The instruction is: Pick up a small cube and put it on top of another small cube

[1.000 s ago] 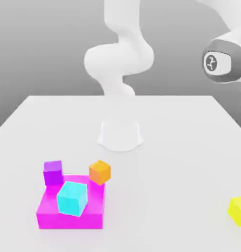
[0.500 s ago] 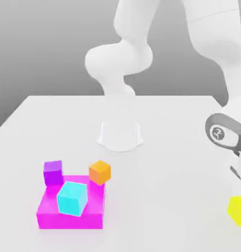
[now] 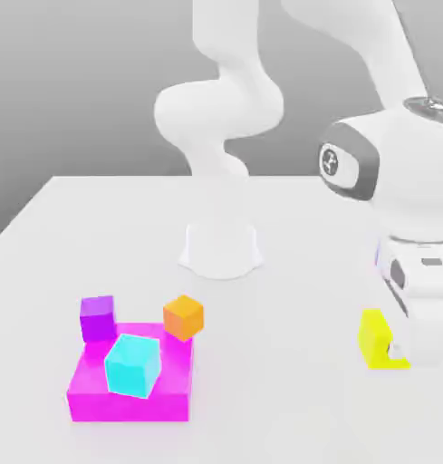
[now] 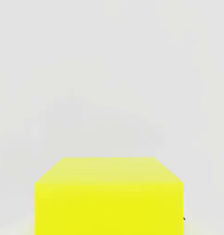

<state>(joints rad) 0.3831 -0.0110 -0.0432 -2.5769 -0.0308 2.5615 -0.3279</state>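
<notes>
"What do we count from the exterior view's left?"
"We see one purple cube (image 3: 98, 318), one magenta block (image 3: 130, 406), one cyan cube (image 3: 132, 365) on it, one orange cube (image 3: 184, 318)."
"And at the right?"
"There we see one gripper (image 3: 401, 348); its two fingers are pinching the one small yellow cube (image 3: 376, 341)."

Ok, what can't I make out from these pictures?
Exterior view: the yellow cube's side toward the exterior view's right, behind the gripper.
Exterior view: part of the arm, cut off by the top edge.
Hand view: the yellow cube's lower part, cut off by the picture's edge.
</notes>
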